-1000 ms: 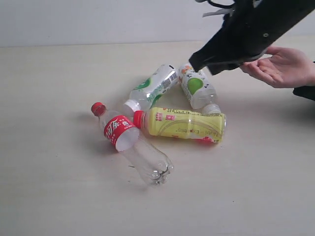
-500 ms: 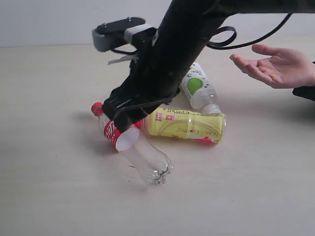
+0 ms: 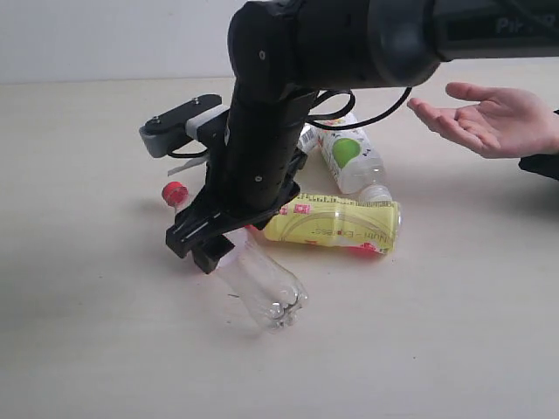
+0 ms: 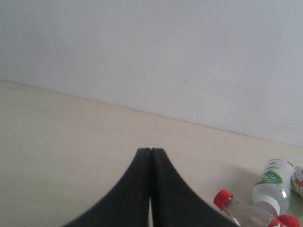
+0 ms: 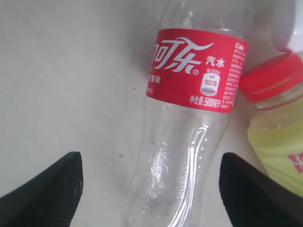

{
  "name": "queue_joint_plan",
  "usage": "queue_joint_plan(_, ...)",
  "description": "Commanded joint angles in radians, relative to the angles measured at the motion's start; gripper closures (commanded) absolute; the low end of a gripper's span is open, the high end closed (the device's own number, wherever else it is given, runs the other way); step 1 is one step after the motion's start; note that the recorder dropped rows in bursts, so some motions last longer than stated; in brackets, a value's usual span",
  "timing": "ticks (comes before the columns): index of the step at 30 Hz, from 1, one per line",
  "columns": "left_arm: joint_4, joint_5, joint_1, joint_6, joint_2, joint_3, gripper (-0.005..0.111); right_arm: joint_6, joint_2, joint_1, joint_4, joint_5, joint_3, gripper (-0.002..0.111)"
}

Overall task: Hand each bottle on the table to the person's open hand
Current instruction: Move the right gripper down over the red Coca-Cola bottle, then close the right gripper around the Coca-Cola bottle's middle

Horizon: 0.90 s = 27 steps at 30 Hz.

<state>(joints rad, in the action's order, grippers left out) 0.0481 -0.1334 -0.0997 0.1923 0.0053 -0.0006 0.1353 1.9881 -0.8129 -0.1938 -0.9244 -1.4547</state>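
Right gripper (image 5: 150, 161) spread wide over the red-labelled bottle (image 3: 262, 284); nothing is held yet.

The clear red-labelled bottle lies on its side on the surface (image 3: 105, 349), just beside the yellow bottle (image 3: 336, 223). My right gripper's jaws stand apart on either side of it. My left gripper (image 4: 151, 156) is clenched on nothing, off to one side. My worry is that the jaws straddle the smooth, narrowing body, so closing there could squirt the bottle out or roll it, and a finger might knock the yellow bottle. The person's open hand (image 3: 498, 118) is well apart, so a weak grip could drop the bottle on the way over.
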Motion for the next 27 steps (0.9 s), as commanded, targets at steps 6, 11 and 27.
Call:
queue_joint_plan(6, 0.003, 0.001, 0.004, -0.001, -0.005, 0.001, 0.107, -0.034, 0.048, -0.002, 0.037, 0.013, -0.010, 0.033)
queue_joint_plan(11, 0.003, 0.001, 0.004, -0.001, -0.005, 0.001, 0.107, -0.045, 0.084, -0.002, 0.030, 0.015, -0.010, 0.033)
queue_joint_plan(27, 0.003, 0.001, 0.004, -0.001, -0.005, 0.001, 0.107, -0.053, 0.123, -0.002, 0.010, 0.062, -0.010, 0.033)
